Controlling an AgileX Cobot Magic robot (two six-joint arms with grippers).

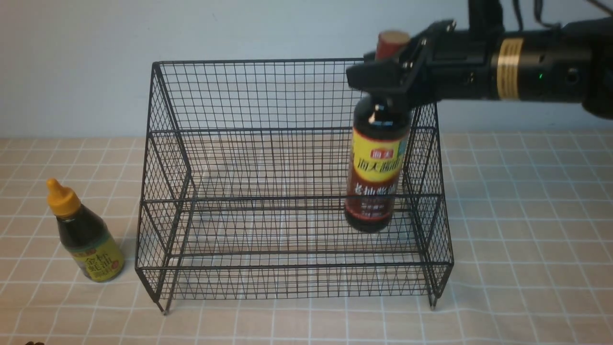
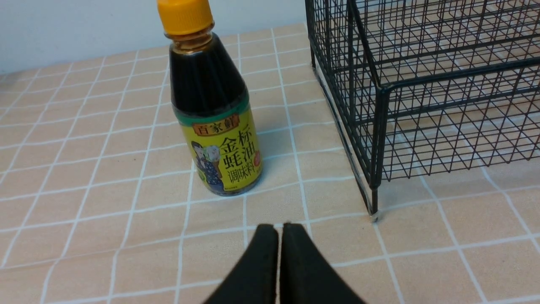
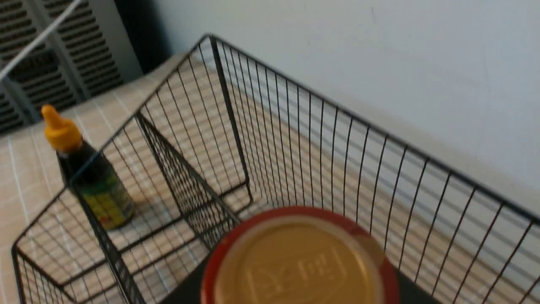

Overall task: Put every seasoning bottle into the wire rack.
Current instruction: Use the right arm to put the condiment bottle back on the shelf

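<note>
The tall seasoning bottle point(image 1: 378, 167), dark with a yellow-and-red label, hangs upright inside the right end of the black wire rack point(image 1: 249, 158). My right gripper point(image 1: 388, 79) is shut on its neck just under the brown cap point(image 3: 299, 261). I cannot tell whether its base rests on the mesh. The short seasoning bottle point(image 1: 86, 235) with its orange-yellow nozzle cap stands on the cloth left of the rack. In the left wrist view my left gripper point(image 2: 278, 228) is shut and empty, a short way in front of that bottle point(image 2: 215, 122), near the rack's corner foot point(image 2: 373, 213).
A beige checked cloth point(image 1: 527, 239) covers the table around the rack. A pale wall point(image 1: 72, 62) runs close behind the rack. A dark slatted panel point(image 3: 50, 63) stands past the table's far left edge in the right wrist view.
</note>
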